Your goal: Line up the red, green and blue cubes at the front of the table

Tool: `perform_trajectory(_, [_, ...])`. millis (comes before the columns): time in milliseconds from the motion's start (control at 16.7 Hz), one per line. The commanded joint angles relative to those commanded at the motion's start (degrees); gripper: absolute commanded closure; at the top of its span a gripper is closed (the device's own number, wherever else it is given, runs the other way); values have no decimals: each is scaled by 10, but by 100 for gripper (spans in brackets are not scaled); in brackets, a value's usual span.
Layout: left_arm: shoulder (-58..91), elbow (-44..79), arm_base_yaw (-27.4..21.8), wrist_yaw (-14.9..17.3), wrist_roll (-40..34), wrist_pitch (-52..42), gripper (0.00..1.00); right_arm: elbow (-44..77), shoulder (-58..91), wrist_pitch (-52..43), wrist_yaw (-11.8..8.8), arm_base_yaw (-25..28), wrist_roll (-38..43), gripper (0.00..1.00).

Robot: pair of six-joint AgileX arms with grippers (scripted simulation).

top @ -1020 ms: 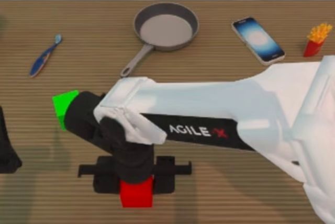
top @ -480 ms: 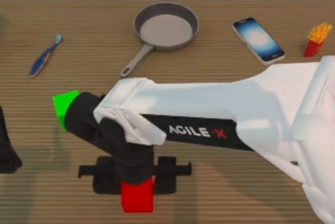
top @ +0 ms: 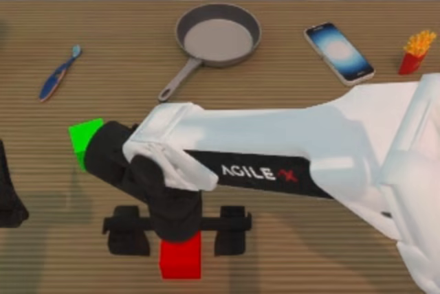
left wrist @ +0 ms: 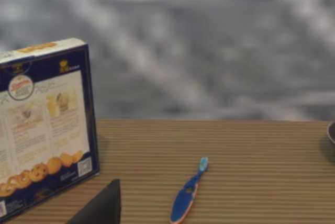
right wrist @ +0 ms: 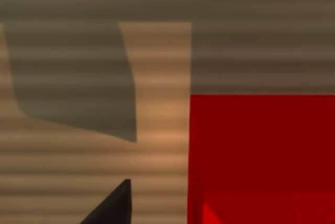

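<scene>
You see the red cube (top: 181, 258) flat at the table (top: 309, 253) front; the green cube (top: 84, 137) lies farther back (left, partly hidden).

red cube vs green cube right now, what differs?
Position: the red cube sits near the table's front edge; the green cube lies farther back and to the left.
Contact: the red cube is between the open fingers of the right gripper; nothing is at the green cube.
Visibility: the right arm partly covers both, the green cube along its right side, the red cube along its far edge.
Shared: both rest on the table.
</scene>
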Motion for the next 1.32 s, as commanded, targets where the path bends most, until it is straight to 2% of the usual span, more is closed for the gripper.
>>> perform_trajectory(360, [0,0,0,0,0,0,0,9,-2,-10,0,-1,1,0])
perform_trajectory(780, [0,0,0,0,0,0,0,92,-38,-131,0,5,1,0])
perform_trajectory(1080, [0,0,0,0,0,0,0,93,-38,-133,0,3,1,0])
perform_trajectory(1320, [47,46,-7,1,29,-30,0,48,-96,-105,19,-23,-31,0])
